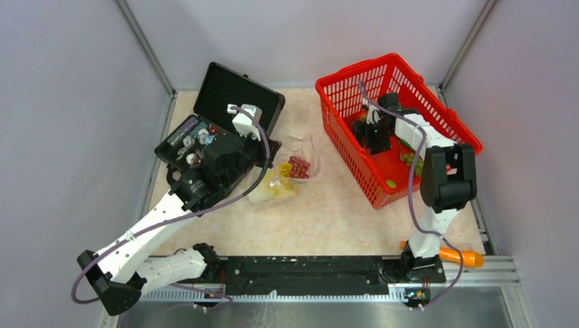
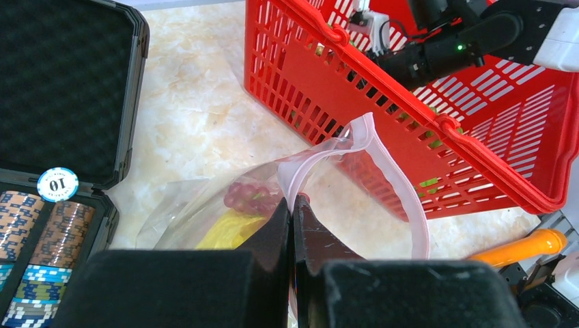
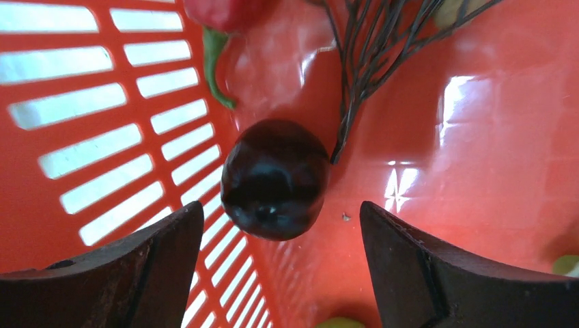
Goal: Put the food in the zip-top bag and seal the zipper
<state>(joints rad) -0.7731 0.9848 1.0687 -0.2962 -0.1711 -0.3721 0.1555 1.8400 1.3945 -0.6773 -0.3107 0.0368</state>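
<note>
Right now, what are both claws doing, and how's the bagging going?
Left gripper shut on zip-top bag at its zipper, mouth open. Right gripper open in red basket, over dark round fruit. Fruit tight against basket wall.

- You have the case [image 1: 232, 92] at the far left corner of the surface [image 1: 328, 219], its lid raised behind its tray and chips [image 2: 41, 232] in the tray.
- The basket [image 1: 353, 70] stands at the far right corner.
- The bag [image 1: 300, 147] lies between them, just beside the case, mouth toward the basket.
- Inside it, the grapes [image 1: 298, 166] lie behind the yellow item [image 2: 225, 229].
- Your left hand [image 2: 292, 201] is on the zipper [image 2: 403, 198] at the bag's mouth.
- Your right hand [image 3: 280, 208] is down inside the basket, with a round fruit [image 3: 275, 179] just ahead of its fingers at the foot of the wall.
- A long item [image 1: 461, 257] lies at the near right edge.
</note>
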